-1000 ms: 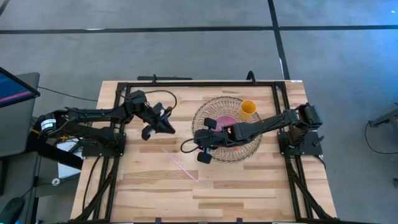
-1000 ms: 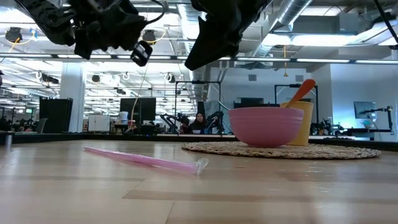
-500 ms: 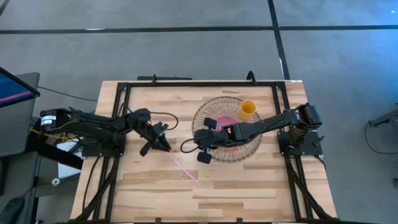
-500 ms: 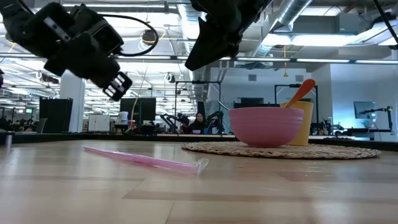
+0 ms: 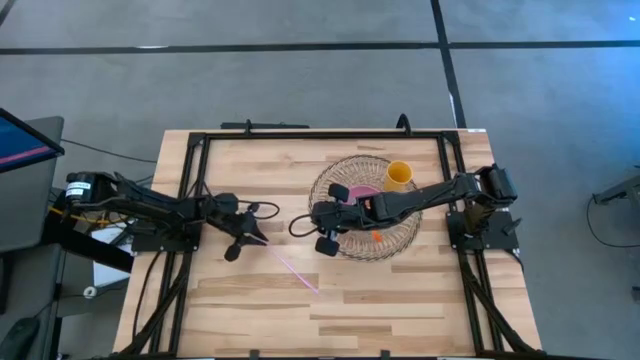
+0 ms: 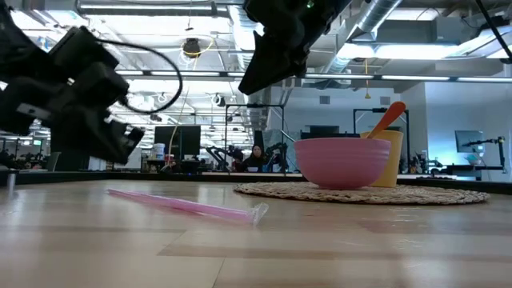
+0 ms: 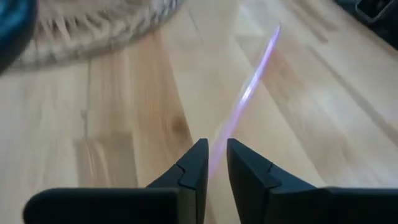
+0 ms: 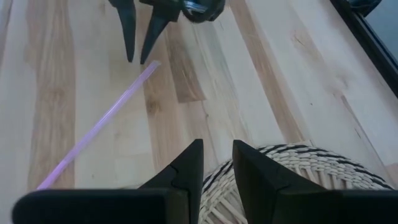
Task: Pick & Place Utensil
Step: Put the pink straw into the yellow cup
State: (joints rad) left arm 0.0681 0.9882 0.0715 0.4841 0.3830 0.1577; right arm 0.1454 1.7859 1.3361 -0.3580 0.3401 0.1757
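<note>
A thin pink straw (image 5: 290,265) lies flat on the wooden table, slanting from near my left gripper toward the near edge; it also shows in the low view (image 6: 188,206). My left gripper (image 5: 260,238) hovers low over the straw's far end (image 7: 245,93), slightly open, its fingers on either side of the straw without touching it. My right gripper (image 5: 318,222) hangs over the left edge of the woven mat (image 5: 345,170), slightly open and holding nothing. On the mat stand a yellow cup and a pink bowl (image 6: 342,162) holding an orange utensil (image 6: 388,116).
The round woven mat (image 8: 280,174) sits at the table's middle right, with a small orange object (image 5: 376,236) on its near part. A black frame (image 5: 300,135) runs around the table's edges. Bare wood lies near and to the left of the straw.
My left gripper has swung from near the table's far left toward the near edge and come down, ending just above the straw's far end. My right gripper has shifted a little toward the far edge. The straw has stayed where it was.
</note>
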